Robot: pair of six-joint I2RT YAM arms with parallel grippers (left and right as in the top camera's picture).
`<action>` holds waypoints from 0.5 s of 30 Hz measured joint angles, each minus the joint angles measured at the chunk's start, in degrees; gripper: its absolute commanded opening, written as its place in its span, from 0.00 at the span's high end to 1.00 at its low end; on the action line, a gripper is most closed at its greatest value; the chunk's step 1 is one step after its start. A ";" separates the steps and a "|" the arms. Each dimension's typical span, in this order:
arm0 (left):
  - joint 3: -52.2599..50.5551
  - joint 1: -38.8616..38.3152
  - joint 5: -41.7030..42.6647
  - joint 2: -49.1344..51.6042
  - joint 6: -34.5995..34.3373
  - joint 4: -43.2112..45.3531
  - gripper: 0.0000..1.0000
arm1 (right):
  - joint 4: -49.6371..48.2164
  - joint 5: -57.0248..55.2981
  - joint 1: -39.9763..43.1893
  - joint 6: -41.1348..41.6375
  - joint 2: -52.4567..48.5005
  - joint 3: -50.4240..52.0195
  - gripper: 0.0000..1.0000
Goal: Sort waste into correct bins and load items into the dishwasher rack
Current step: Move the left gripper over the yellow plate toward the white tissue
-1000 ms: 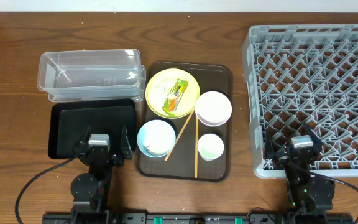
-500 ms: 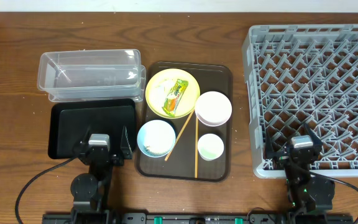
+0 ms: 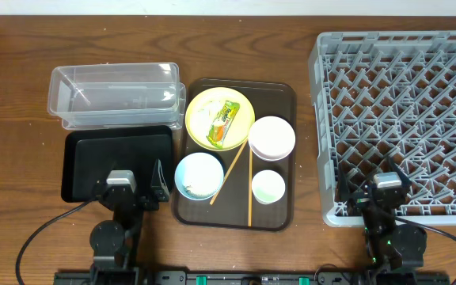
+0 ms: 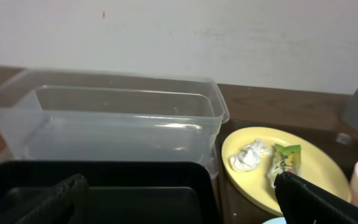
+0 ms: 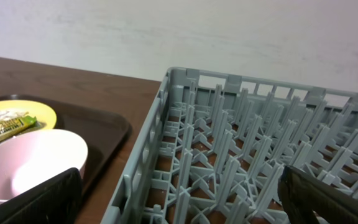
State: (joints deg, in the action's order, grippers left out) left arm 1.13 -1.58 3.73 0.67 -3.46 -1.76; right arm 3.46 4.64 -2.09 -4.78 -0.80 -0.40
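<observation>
The snack wrapper (image 3: 225, 121), long axis apparently diagonal on the yellow plate (image 3: 197, 106), lay forward-right of the nearer, spread-open left gripper (image 3: 131, 184).

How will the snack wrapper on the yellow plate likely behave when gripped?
The snack wrapper looks thin and flat, so probably light and floppy. Its plastic-looking film may be slippery. Lying flat on the yellow plate, it likely slides when nudged.

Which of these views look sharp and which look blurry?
Overhead: sharp and evenly lit, soft glare on the clear tub. Left wrist: dimmer and softer, the left gripper's fingers dark blurs up close. Right wrist: rack fairly crisp, right gripper's fingers blurred.
</observation>
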 measured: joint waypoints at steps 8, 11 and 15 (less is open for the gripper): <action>4.92 0.00 1.18 7.43 -3.02 -9.01 0.02 | 5.40 -3.19 0.00 6.25 -0.52 -2.80 0.01; 10.03 0.00 1.73 13.25 -3.34 -12.31 0.02 | 9.92 -3.78 0.00 7.80 -2.84 -7.58 0.01; 19.98 0.00 3.15 23.30 -3.82 -17.86 0.02 | 17.18 -4.22 0.00 8.92 -8.74 -15.50 0.01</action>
State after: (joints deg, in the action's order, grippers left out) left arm 21.10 -1.58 6.87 23.97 -7.29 -19.62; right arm 20.64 0.43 -2.09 4.14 -9.54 -15.90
